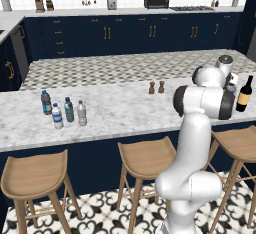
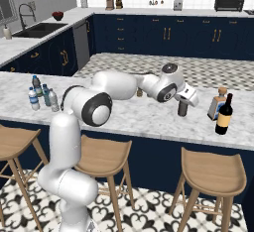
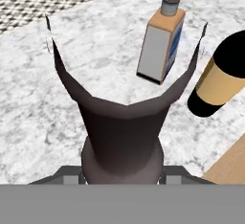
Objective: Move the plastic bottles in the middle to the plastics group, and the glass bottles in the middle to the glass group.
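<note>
A: Our gripper (image 2: 183,108) pinches the brown glass bottle (image 2: 182,108), just left of the glass group.
B: Ok, we set it upright nr the square bottle (image 2: 217,104) & wine bottle (image 2: 224,114), w/o knocking either.

We see the dark brown glass bottle (image 2: 183,108) upright, held in our pincer (image 2: 184,103), near the square corked bottle (image 2: 217,103) and black wine bottle (image 2: 224,114).
</note>
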Controlling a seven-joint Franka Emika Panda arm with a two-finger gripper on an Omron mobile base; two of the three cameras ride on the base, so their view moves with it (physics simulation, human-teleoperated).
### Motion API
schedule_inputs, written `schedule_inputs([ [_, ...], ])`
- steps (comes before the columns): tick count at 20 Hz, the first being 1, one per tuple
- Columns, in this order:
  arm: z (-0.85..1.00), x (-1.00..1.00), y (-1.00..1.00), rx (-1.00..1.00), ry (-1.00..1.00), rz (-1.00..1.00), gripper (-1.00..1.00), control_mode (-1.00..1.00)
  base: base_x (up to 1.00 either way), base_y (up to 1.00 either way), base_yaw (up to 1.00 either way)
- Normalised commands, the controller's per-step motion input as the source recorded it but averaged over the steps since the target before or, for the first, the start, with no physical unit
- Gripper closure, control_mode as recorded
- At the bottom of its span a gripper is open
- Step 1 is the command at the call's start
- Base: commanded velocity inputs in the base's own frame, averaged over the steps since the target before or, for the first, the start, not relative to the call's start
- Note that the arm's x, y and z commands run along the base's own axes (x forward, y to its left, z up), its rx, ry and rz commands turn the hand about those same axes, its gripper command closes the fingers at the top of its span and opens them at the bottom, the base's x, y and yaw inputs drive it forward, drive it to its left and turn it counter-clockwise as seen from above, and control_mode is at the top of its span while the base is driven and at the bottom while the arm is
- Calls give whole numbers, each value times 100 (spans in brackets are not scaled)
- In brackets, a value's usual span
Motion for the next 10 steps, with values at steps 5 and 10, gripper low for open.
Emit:
schedule_inputs([
  [5, 0, -7, -30, 1, 0, -13, 100, -100, 0, 0, 0],
  [10, 0, 0, -58, 6, 0, -8, 100, -100, 0, 0, 0],
])
